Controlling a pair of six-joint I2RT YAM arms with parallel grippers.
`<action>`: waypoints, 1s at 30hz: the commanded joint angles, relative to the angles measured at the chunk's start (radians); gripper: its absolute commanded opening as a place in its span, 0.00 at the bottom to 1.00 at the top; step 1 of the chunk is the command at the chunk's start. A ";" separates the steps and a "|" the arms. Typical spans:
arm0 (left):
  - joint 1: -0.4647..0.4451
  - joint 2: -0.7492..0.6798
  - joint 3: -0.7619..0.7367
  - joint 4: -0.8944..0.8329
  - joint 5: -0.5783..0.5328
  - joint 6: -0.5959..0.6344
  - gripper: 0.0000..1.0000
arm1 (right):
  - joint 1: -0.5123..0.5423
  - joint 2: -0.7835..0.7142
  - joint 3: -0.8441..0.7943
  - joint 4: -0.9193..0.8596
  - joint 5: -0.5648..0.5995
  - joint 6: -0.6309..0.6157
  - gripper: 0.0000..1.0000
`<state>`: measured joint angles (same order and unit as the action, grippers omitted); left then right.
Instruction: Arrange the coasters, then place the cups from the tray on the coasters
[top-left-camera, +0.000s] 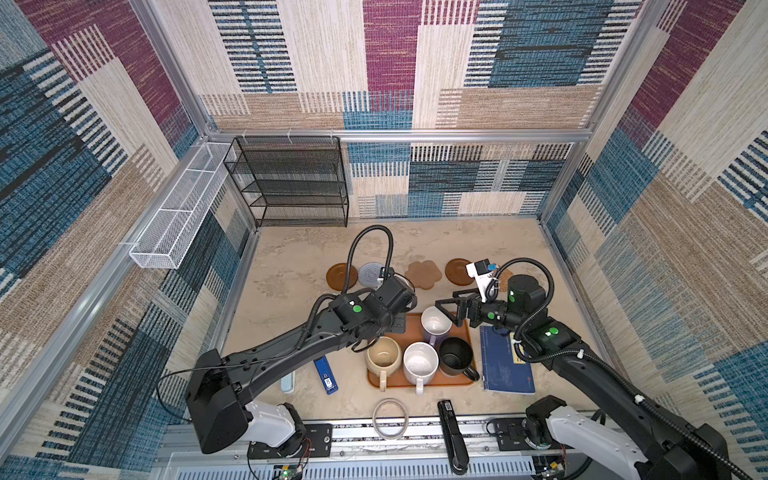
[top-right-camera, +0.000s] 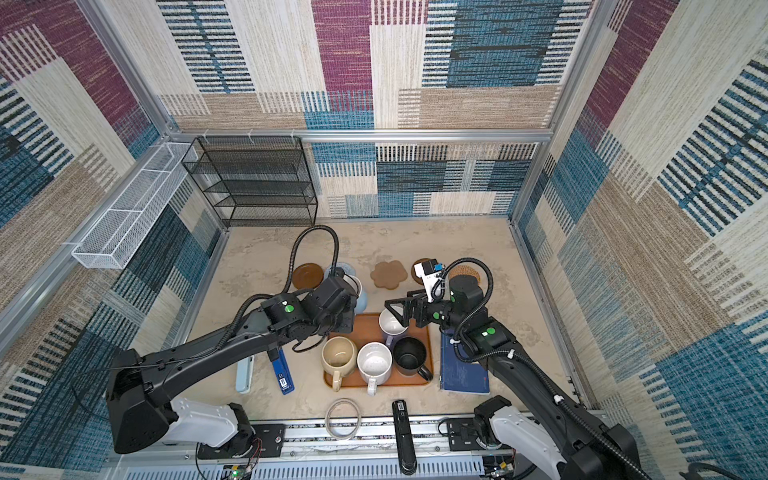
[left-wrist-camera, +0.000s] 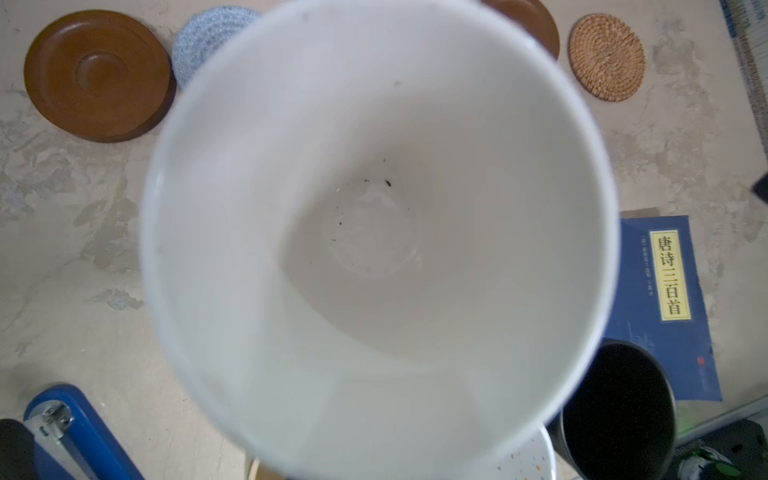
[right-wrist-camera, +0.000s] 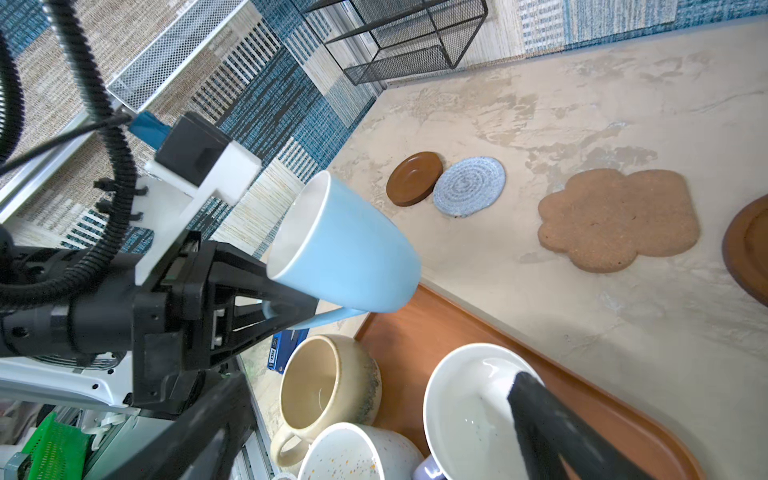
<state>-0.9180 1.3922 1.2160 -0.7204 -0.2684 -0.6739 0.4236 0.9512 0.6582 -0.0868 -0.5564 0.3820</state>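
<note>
My left gripper (right-wrist-camera: 297, 311) is shut on the handle of the light blue cup (right-wrist-camera: 345, 249). The cup hangs tilted above the tray's far left corner, and its pale inside (left-wrist-camera: 374, 228) fills the left wrist view. My right gripper (top-left-camera: 446, 309) stands open over the lavender cup (top-left-camera: 436, 322) on the rust-orange tray (top-left-camera: 411, 330). The beige cup (top-left-camera: 383, 357), speckled white cup (top-left-camera: 420, 363) and black cup (top-left-camera: 456, 357) stand along the tray's near side. Behind the tray lie a brown disc coaster (top-left-camera: 341, 276), a blue-grey woven one (top-left-camera: 370, 274), a tan flower (top-left-camera: 423, 274), a second brown disc (top-left-camera: 459, 272) and a rattan round (top-right-camera: 467, 274).
A dark blue book (top-left-camera: 505, 361) lies right of the tray, under my right arm. A blue stapler (top-left-camera: 325, 374) lies left of the tray. A clear ring (top-left-camera: 390, 419) and a black stapler (top-left-camera: 451, 432) sit at the front edge. A black mesh shelf (top-left-camera: 291, 183) stands at the back left.
</note>
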 joint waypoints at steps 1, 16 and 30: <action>0.020 -0.033 0.025 -0.006 -0.008 0.104 0.00 | 0.002 0.011 0.029 0.026 -0.001 0.050 1.00; 0.285 0.027 0.130 -0.019 0.012 0.270 0.00 | 0.035 0.160 0.124 0.139 0.015 0.065 0.99; 0.410 0.164 0.163 0.080 -0.058 0.400 0.00 | 0.084 0.412 0.238 0.309 0.013 0.108 0.99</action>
<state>-0.5209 1.5440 1.3827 -0.7506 -0.2867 -0.3527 0.5014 1.3418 0.8803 0.1444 -0.5312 0.4706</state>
